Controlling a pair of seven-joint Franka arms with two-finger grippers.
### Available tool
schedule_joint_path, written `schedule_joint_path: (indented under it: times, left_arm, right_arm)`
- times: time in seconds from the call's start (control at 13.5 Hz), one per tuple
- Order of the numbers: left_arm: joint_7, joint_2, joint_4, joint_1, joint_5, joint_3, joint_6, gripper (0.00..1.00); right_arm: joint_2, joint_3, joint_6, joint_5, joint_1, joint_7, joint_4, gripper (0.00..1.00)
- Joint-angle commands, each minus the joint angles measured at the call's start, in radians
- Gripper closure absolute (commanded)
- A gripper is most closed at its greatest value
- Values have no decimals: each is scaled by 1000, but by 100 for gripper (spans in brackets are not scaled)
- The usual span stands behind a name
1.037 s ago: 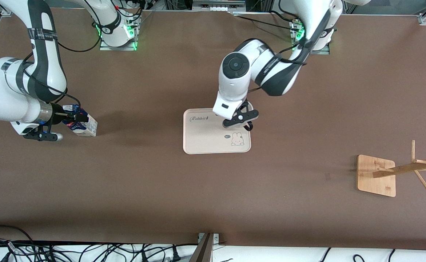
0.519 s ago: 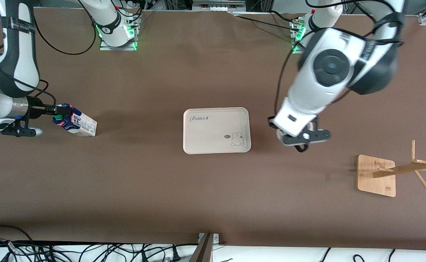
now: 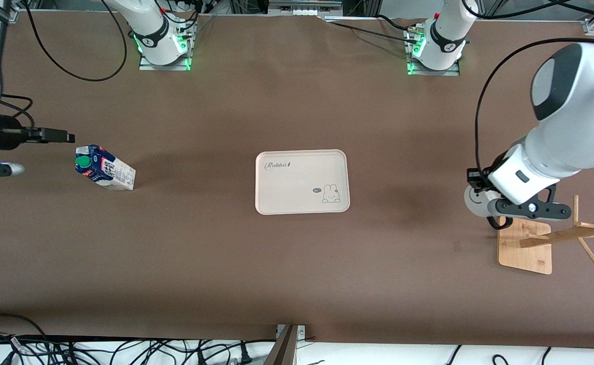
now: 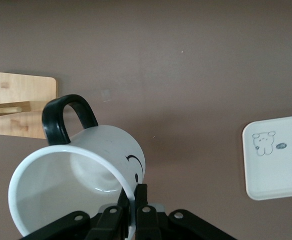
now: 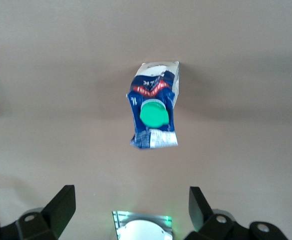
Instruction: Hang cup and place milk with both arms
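My left gripper (image 4: pixel 130 220), clamped on the cup (image 4: pixel 80 180) rim, hangs beside the wooden rack (image 3: pixel 563 235), handle toward it, while the right gripper (image 5: pixel 130 210) waits open.

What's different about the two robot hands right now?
The left gripper is shut on the cup, pinching its rim, while the right gripper is open and holds nothing.
The left gripper is up beside the wooden rack; the right gripper is over the table near the milk, which stands on the table untouched.
Both are black with two fingers.
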Motion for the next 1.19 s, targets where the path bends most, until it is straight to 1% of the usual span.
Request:
schedule_joint_path:
  times: [0.0,0.15,0.3,0.37,0.52,0.59,0.67,0.74,0.81,0.89,0.96,1.04,1.11]
  left_arm:
    - [103,-18,3,75,20,-15,-34,100]
    - [184,-18,3,118,19,-12,-34,100]
    - [275,-18,5,152,19,-9,-33,100]
    - [324,-18,5,175,17,-9,-30,100]
    - [384,-18,15,210,17,-8,-26,100]
    - [402,-15,35,223,19,-8,-26,100]
    - [413,-12,40,235,17,-8,-28,100]
    - [418,-10,40,241,19,-8,-28,100]
    - [420,-9,40,246,20,-8,-28,100]
    - [421,-7,40,261,19,-8,-28,100]
    - [427,-4,40,269,19,-8,-28,100]
    - [435,-3,39,270,19,-8,-26,100]
    - [435,3,39,272,19,-8,-26,100]
  right_arm:
    - [-3,-20,-81,-3,4,-15,144,0]
    - [-1,-13,-81,-55,14,-20,212,0]
    - [22,-8,-69,-115,53,-14,310,0]
    - [40,-8,-40,-129,66,-12,350,0]
    - [50,-9,11,-123,69,-20,372,0]
    - [43,4,40,-114,55,-23,366,0]
    - [36,80,45,-96,-12,-27,364,0]
    - [2,234,48,-89,-145,-27,346,0]
    - [-42,403,69,-120,-273,-23,314,0]
    - [-71,566,106,-190,-408,-20,292,0]
    - [-88,703,138,-244,-528,-23,278,0]
    - [-99,804,137,-282,-607,-17,278,0]
    - [-116,840,134,-279,-636,-15,271,0]
